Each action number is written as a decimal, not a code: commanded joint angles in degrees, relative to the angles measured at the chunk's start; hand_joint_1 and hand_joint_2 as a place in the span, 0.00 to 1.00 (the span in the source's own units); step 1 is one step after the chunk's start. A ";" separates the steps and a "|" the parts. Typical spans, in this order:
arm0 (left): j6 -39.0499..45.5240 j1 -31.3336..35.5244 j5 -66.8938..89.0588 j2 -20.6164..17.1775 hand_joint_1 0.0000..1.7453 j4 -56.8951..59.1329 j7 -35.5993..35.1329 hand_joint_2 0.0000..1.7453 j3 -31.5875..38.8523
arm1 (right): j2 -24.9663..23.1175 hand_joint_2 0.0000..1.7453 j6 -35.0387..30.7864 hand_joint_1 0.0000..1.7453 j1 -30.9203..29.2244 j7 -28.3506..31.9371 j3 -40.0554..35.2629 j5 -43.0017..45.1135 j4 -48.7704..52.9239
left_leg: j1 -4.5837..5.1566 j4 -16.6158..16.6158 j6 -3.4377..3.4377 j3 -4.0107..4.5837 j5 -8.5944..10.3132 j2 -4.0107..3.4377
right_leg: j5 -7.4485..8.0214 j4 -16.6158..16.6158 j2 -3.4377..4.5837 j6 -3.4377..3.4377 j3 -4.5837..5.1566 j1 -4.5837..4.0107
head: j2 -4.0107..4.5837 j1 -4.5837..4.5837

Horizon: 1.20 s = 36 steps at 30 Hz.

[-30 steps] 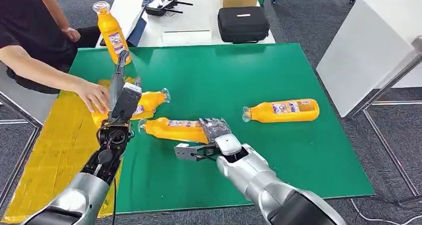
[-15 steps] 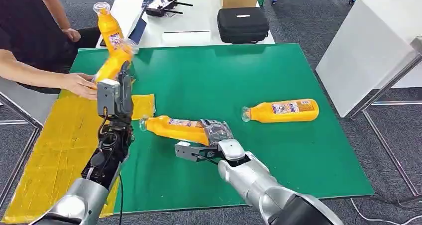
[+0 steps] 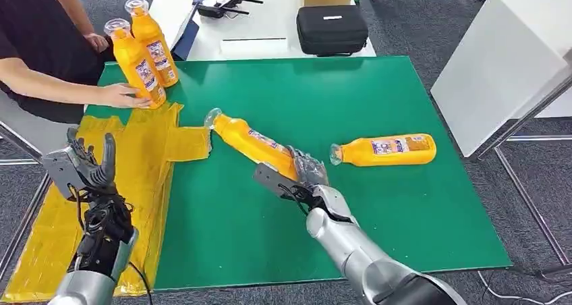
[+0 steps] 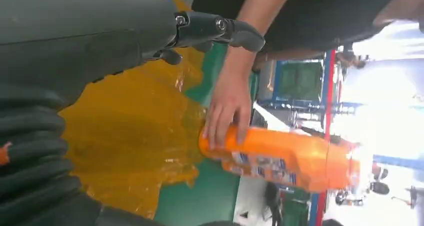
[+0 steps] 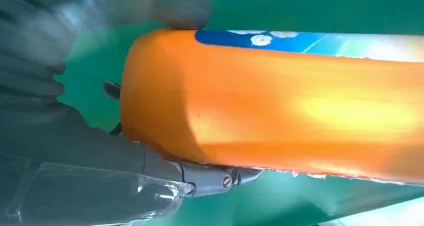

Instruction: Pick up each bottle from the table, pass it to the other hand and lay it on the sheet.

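fingers of our right hand (image 3: 305, 172) are wrapping a tilted orange juice bottle (image 3: 253, 142), cap toward eleven o'clock; our left hand (image 3: 91, 167) is hovering with fingers spread, holding nothing.

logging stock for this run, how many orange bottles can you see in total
4. Two stand upright at the green table's far left corner: one behind, one under the person's hand. One is in the right hand. One lies further right on the table. None looks hidden.

4 orange bottles (image 3: 257, 145); crumpled yellow sheet (image 3: 145, 150)
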<state>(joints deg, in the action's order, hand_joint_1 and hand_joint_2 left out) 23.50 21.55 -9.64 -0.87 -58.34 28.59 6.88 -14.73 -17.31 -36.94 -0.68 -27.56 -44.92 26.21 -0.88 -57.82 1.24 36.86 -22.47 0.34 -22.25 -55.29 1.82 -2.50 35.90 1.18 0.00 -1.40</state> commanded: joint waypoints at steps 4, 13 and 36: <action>1.18 0.14 -0.70 0.29 0.00 -1.63 -0.69 1.00 2.10 | 0.31 1.00 -1.22 1.00 -0.71 1.88 4.13 2.15 0.01 | 0.00 -0.06 -0.02 -0.23 -0.16 0.03 | -0.18 -0.09 -0.23 0.15 -0.23 -0.06 | 0.00 0.00; -28.18 -7.49 -25.57 2.22 0.00 -5.04 -17.13 1.00 -8.15 | -4.44 1.00 -9.49 1.00 1.14 13.72 0.92 5.24 5.43 | 0.05 -0.01 0.00 -0.21 -0.16 -0.14 | -0.14 -0.03 -0.03 0.10 -0.11 -0.03 | 0.00 -0.02; -24.39 -4.52 -25.07 5.97 0.00 -9.59 -16.81 1.00 -17.27 | -5.27 1.00 -9.46 1.00 2.77 7.78 -17.02 13.92 7.74 | 0.01 -0.02 -0.01 0.03 -0.10 0.04 | -0.11 -0.03 -0.16 0.09 0.04 -0.06 | 0.00 0.00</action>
<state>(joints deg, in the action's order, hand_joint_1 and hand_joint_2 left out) -1.75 15.14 -35.69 4.15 -67.52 11.83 -7.89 -20.20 -27.25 -32.36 8.85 -37.64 -31.93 35.19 -0.86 -57.83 1.24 37.03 -22.48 0.32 -22.25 -55.28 1.85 -2.50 36.10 1.16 0.00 -1.40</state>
